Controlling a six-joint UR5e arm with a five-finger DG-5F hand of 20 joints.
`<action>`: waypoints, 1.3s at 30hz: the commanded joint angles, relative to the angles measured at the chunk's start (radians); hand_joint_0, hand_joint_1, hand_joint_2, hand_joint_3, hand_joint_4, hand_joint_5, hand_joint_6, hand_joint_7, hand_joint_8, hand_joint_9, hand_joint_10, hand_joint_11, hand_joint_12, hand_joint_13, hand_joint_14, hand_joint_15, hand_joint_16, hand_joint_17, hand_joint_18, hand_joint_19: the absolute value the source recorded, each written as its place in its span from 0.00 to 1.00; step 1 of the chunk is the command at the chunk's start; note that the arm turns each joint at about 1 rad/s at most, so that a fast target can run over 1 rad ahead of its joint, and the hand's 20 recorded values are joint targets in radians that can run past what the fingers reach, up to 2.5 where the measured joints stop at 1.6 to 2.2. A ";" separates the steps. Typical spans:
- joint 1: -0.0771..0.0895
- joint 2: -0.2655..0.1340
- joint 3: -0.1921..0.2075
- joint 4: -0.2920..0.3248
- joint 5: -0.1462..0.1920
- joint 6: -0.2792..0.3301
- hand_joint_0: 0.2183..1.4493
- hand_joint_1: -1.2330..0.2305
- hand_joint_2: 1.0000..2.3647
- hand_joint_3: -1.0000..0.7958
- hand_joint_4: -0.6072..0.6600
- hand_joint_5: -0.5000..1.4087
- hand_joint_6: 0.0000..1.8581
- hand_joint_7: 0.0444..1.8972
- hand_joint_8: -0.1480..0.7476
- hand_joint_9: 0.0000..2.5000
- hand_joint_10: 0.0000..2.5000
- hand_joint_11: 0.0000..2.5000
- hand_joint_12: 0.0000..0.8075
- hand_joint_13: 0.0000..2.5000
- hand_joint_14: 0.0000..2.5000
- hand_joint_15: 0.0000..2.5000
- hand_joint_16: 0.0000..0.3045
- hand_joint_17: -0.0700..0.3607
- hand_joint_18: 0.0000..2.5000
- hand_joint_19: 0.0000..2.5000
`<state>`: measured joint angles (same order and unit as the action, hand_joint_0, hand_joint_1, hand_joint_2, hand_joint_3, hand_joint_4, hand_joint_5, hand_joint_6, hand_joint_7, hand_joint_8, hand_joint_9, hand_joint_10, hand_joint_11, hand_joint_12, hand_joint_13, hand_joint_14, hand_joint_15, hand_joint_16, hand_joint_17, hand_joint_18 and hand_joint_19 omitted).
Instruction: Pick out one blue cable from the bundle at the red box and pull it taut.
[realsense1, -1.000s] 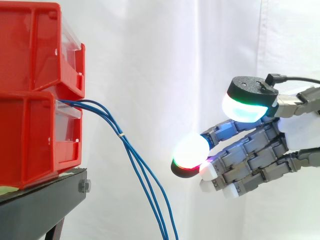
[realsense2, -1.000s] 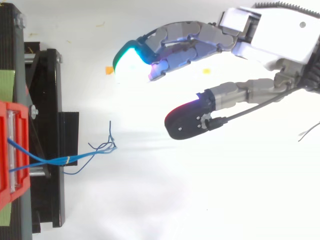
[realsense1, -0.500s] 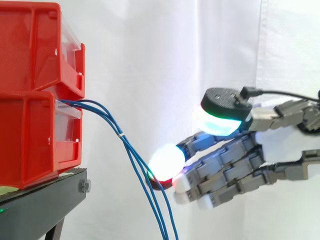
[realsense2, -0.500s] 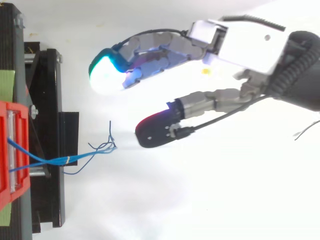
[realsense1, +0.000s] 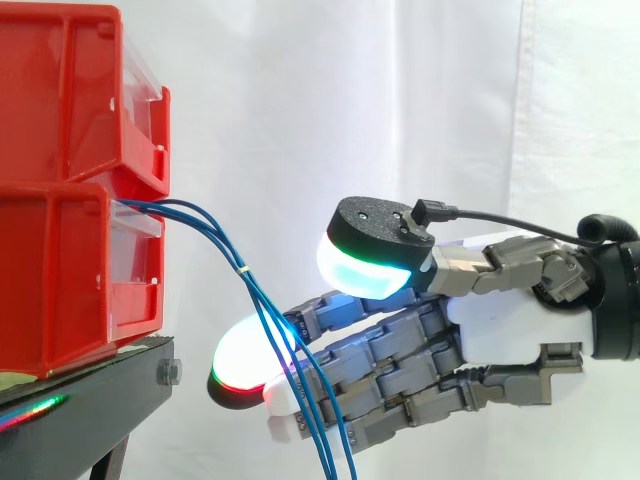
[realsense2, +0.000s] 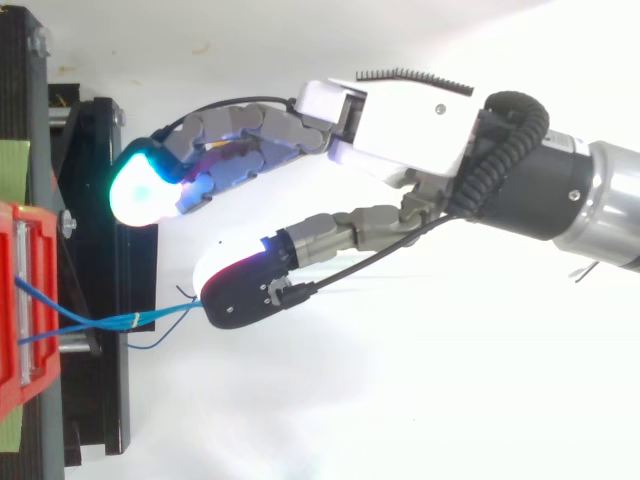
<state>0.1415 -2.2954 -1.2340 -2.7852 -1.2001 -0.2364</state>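
A bundle of thin blue cables (realsense1: 268, 318) comes out of the lower red box (realsense1: 60, 270), is tied with a small pale band, and hangs down past the stand's edge. My hand (realsense1: 500, 320) reaches in from the right with its fingers (realsense1: 350, 350) stretched toward the box and the thumb (realsense1: 372, 250) raised above them. It is open and nothing is pinched. In the side view the cables cross in front of the glowing fingertips. From above, the thumb tip (realsense2: 238, 296) lies right at the cables' loose ends (realsense2: 150, 318).
A second red box (realsense1: 60, 90) is stacked on the lower one. Both sit on a black stand (realsense1: 90, 405) at the left, before a white curtain. Open space lies to the right of the stand, around my arm.
My hand has travelled left toward the boxes and a little lower, from well clear of the cables to right at them. Its fingers have stayed spread. The cables hang as before.
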 joint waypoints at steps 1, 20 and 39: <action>0.003 -0.016 0.004 0.044 -0.013 0.020 0.22 0.42 0.00 0.28 0.61 0.17 0.27 0.35 0.40 0.29 0.00 0.10 0.38 0.20 0.00 0.04 0.14 0.38 0.14 0.16; 0.016 -0.056 0.010 0.115 -0.124 0.089 0.24 0.39 0.00 0.28 0.62 0.18 0.27 0.42 0.40 0.29 0.00 0.11 0.38 0.21 0.00 0.05 0.13 0.38 0.15 0.17; 0.020 -0.058 0.010 0.115 -0.196 0.221 0.29 0.41 0.00 0.30 0.61 0.19 0.27 0.47 0.39 0.31 0.01 0.13 0.36 0.22 0.00 0.07 0.12 0.36 0.16 0.19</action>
<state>0.1623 -2.3527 -1.2241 -2.6692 -1.3917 -0.0293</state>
